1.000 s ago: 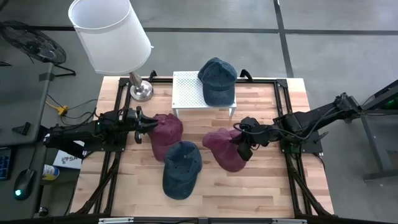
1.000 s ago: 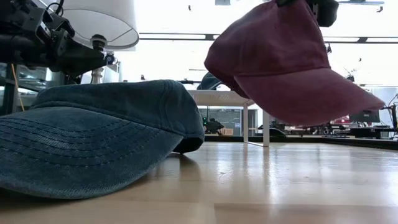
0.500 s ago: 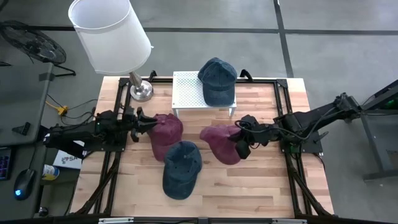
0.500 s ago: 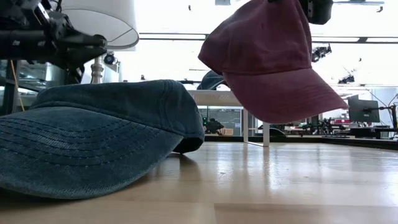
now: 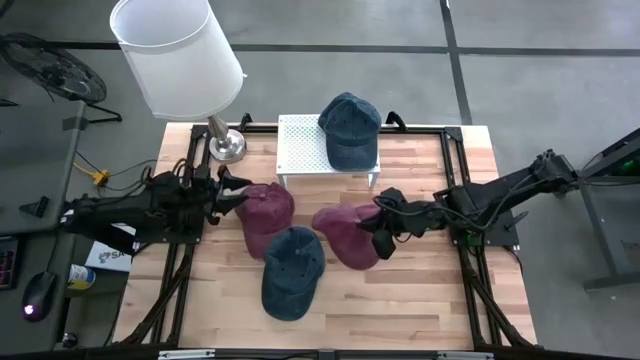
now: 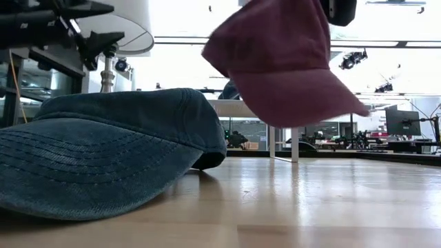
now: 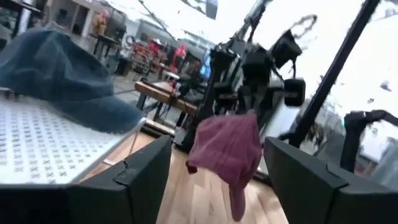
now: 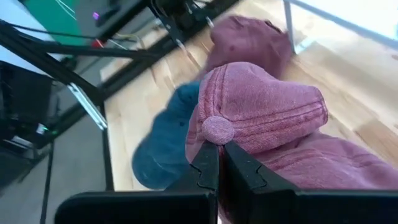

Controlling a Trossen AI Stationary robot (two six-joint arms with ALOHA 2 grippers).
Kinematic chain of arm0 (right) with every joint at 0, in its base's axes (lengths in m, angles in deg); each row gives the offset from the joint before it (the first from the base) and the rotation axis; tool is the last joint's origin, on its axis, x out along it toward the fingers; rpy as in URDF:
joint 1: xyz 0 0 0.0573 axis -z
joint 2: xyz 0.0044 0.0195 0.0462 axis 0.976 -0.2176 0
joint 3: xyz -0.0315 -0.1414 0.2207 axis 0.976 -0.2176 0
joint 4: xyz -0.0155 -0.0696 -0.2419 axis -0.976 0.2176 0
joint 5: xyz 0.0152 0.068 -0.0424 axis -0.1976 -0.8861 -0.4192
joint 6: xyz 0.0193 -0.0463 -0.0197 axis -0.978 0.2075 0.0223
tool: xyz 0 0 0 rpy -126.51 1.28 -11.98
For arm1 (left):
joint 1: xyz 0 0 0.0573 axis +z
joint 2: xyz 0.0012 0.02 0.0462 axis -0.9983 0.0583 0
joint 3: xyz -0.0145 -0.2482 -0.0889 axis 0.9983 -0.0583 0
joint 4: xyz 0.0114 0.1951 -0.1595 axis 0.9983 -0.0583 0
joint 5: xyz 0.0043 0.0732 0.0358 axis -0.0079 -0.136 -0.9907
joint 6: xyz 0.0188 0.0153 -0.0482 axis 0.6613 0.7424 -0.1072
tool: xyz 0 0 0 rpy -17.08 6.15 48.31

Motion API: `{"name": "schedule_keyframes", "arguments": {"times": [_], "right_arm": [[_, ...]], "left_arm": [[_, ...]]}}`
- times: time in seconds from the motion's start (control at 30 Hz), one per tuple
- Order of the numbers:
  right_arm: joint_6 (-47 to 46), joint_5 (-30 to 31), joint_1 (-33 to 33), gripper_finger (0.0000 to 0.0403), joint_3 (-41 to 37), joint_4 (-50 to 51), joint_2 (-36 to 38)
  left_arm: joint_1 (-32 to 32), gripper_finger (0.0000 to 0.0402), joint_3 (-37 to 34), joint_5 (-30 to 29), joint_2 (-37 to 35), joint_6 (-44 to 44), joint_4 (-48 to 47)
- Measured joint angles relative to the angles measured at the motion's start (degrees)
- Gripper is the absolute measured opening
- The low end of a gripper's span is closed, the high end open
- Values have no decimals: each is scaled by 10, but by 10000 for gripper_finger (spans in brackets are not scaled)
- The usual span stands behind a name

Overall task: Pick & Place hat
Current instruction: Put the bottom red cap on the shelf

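Right gripper [image 8: 214, 163] pinches the lifted maroon cap [image 8: 261, 115] by thin fabric only; slippage likely, left gripper [image 5: 232, 189] rising and opening, empty.

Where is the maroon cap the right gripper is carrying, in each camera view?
High view: held maroon cap at table centre, right of the blue cap.
Low view: hanging at upper middle, off the tabletop.
Left wrist view: centre, dangling.
Right wrist view: centre, pinched in the right gripper.
Shared landmark: the white perforated stand.
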Motion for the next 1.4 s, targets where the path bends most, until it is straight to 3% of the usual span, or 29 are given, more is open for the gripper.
{"name": "schedule_keyframes", "arguments": {"times": [0.53, 0.77, 0.93, 1.1, 1.4], "right_arm": [[6, 25, 0, 0, 0, -7, 0], [4, 48, 0, 0, 0, -7, 0], [3, 62, 3, 0, 0, -7, 0], [-1, 63, 15, 0, 0, -7, 0], [4, 39, 26, 0, 0, -9, 1]], "left_arm": [[0, 247, 248, 109, 358, 117, -15], [-4, 247, 368, 141, 481, 121, -77], [-37, 247, 443, 138, 552, 178, -101], [-73, 247, 522, 93, 612, 232, -147], [-125, 247, 652, -38, 709, 328, -238]]}}
